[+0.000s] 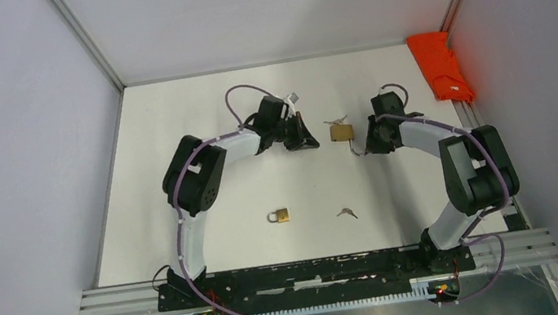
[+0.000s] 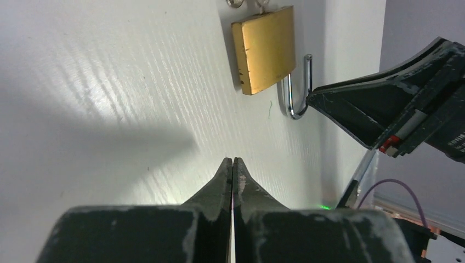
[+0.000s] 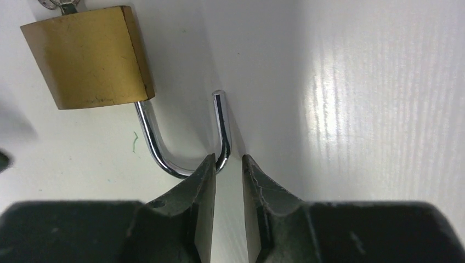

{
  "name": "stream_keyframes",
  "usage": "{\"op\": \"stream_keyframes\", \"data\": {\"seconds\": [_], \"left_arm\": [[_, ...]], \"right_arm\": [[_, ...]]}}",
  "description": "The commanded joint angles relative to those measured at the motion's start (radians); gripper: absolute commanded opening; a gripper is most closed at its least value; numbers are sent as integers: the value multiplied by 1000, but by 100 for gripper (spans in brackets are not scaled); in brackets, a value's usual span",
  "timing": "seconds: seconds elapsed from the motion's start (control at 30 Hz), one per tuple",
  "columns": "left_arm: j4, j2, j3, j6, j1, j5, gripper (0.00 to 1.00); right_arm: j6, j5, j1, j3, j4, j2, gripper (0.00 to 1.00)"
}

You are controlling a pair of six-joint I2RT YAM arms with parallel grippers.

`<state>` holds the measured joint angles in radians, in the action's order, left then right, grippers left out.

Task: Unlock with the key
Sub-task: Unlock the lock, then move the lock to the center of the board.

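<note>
The padlock (image 3: 88, 57) lies in the upper middle of the overhead view, between the two arms, with a key (image 1: 334, 122) at its far end. Its shackle (image 3: 221, 126) stands open: one leg runs into the body, and the other ends free, clear of it. So the lock looks already undone, and what remains is probably to let go cleanly.

The right gripper (image 3: 227, 159) has its jaws a little apart, with bare table showing between them. The bend of the shackle sits just at the tip of the finger on the left of the wrist frame, not clamped. To finish well, the right arm should open a touch more before backing off. It should then draw straight back along its own line, so that the finger does not hook the bend and drag the lock. The left gripper (image 2: 233, 161) is closed on nothing, near the lock but not touching it, and need not move.

The body is a squarish brass block, dull gold, with scuffed edges and small dark specks. The shackle is a smooth, bright, chromed rod bent into a U, and likely slippery against the hard black fingers. The table (image 1: 198, 136) is white with a fine ribbed grain.

Lower in the overhead view lie a second padlock (image 1: 279, 216) and a loose key (image 1: 347, 213). An orange cloth (image 1: 440, 67) is at the upper right.
</note>
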<state>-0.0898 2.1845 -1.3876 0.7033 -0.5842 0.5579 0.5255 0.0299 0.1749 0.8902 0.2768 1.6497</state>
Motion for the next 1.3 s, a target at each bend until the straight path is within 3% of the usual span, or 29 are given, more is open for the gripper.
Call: {"op": "stream_keyframes", "data": {"seconds": [0.0,0.1,0.27,0.67,1.27], "left_arm": [[145,-179,-23,-132,0,-155,2],[256,-250,-57,-184,0,-264,2],[331,-344,-76,-207,0,-346,2],[449,-529,-106,-284,-1,-533,4],[447,-529,-101,-282,-1,-510,4]], "right_arm": [[-75,105,18,49,65,-79,29],[-163,83,48,138,83,-103,33],[-305,81,159,368,297,63,29],[-295,121,236,360,292,196,26],[-302,260,238,409,325,225,23]]}}
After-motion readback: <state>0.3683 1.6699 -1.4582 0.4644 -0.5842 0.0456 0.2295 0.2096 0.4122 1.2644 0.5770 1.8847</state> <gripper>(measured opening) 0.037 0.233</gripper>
